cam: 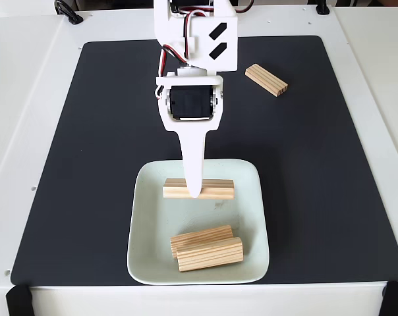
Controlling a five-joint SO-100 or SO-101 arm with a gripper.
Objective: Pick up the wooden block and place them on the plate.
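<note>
The pale mint square plate sits at the near middle of the black mat. Two wooden blocks lie in it. My gripper holds one wooden block crosswise over the far half. The two wooden blocks in the plate rest side by side near the front rim. Another wooden block lies on the mat at the far right. My white gripper points down from the far side, and its tapered finger crosses the middle of the block held over the plate. Only one finger shows, so the jaw spacing is hidden.
The black mat covers most of a white table. Black clamps sit at the table's near corners. Wide bare mat lies to the left and right of the plate.
</note>
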